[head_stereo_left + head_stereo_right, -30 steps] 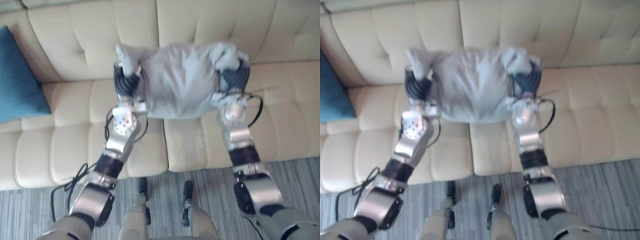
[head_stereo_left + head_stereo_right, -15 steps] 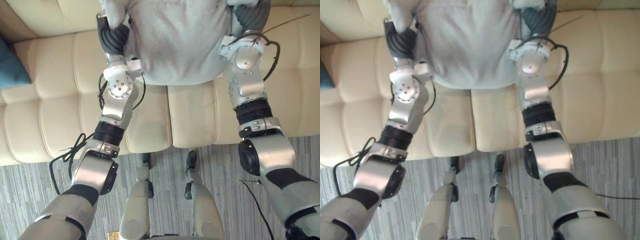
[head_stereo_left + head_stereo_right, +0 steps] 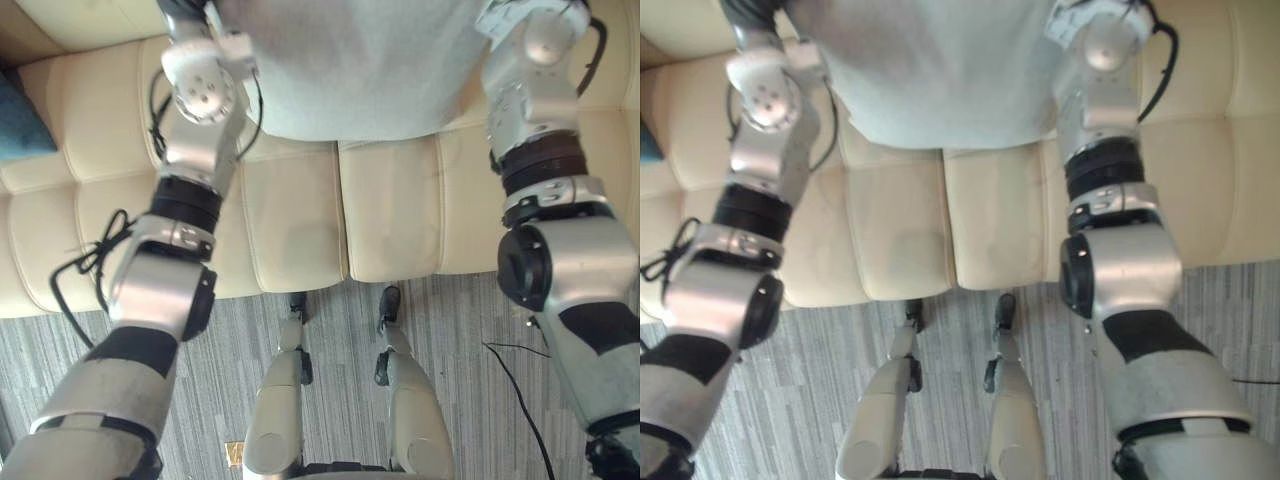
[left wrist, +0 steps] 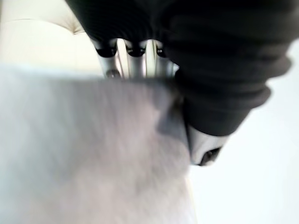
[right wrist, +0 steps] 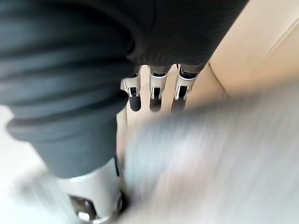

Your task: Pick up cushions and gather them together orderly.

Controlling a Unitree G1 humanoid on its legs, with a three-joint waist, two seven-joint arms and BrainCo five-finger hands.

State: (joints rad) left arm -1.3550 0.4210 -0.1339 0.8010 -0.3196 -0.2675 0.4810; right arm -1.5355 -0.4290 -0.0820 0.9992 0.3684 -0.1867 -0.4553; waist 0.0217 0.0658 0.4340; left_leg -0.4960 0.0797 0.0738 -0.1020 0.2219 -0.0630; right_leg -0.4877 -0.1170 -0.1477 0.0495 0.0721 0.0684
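Over the sofa (image 3: 300, 230), left hand (image 4: 210, 88) and right hand (image 5: 70, 88) release cushion (image 3: 360, 70).

A soft, pale grey cushion (image 3: 350, 70) is being let go over the seat of the cream sofa (image 3: 300, 230), between the left hand (image 4: 140, 65) and the right hand (image 5: 156, 86), its lower edge lying roughly level. A teal cushion (image 3: 12, 120) is lying at the sofa's left end, well apart.

No legible text, labels, numbers on cushion (image 3: 350, 70) or sofa (image 3: 390, 210).
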